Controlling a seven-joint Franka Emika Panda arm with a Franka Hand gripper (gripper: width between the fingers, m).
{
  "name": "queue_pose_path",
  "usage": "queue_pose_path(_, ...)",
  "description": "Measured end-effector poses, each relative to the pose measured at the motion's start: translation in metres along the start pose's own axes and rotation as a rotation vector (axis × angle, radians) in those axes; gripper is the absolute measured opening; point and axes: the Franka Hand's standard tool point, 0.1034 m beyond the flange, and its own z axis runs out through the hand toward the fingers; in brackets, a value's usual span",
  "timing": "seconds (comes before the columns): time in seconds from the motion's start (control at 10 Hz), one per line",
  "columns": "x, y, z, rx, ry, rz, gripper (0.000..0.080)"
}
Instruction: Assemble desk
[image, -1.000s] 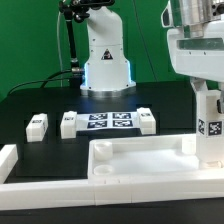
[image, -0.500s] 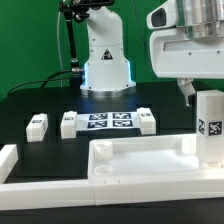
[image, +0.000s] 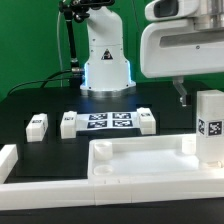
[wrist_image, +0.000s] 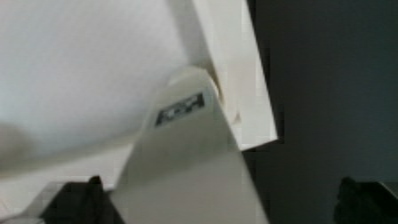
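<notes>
Green backdrop (image: 30, 40), black worktop (image: 50, 105). Tabletop (image: 140, 146) lies in front; one leg (image: 208, 125) stands at its corner, seating unverified. Three legs (image: 69, 123) lie loose by the marker board (image: 108, 122). My gripper (wrist_image: 224, 205) hangs spread and empty above the standing leg.

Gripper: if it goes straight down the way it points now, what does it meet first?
Probably the upright leg in the tabletop's corner: the wrist view shows it between the gripper's open fingers, so they may straddle it; depth is unclear.
</notes>
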Motion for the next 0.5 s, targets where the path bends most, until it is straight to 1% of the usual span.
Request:
queue_pose_path(0.1,-0.0006,0.0000,0.0018,-0.001,0.000,-0.168,0.0648)
queue_pose_path(0.2,-0.0020,0.0009,0.0035,-0.001,0.008,-0.240,0.0648)
queue_pose_path(0.3,-0.0017,0.0019,0.0035,-0.002,0.008,-0.284,0.0648)
queue_pose_path(0.4,-0.0018,0.0017,0.0036,-0.001,0.008,-0.268,0.0648)
queue_pose_path(0.5,-0.0019,0.0017,0.0038,0.000,0.008,-0.247,0.0524)
